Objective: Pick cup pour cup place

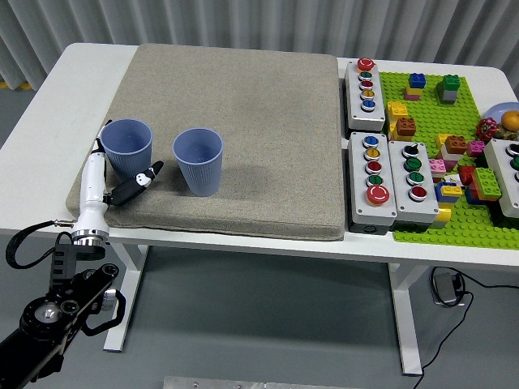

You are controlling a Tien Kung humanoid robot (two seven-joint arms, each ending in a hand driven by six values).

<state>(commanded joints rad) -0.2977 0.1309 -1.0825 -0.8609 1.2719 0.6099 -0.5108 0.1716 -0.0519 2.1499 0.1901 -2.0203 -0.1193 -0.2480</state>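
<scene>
Two blue ribbed cups stand upright on the grey mat [243,121]. One cup [127,147] is at the mat's left edge, the other cup [199,160] a little to its right. My left hand [109,177] sits just in front of the left cup, white fingers alongside its left wall and a dark thumb [138,183] pointing right below its base. The fingers are spread and hold nothing. I cannot tell whether they touch the cup. My right arm is out of view.
Three grey button boxes [365,83] [372,177] [412,170] stand right of the mat. A green baseplate [454,113] with several coloured bricks fills the table's right end, with another box [509,174] at the right border.
</scene>
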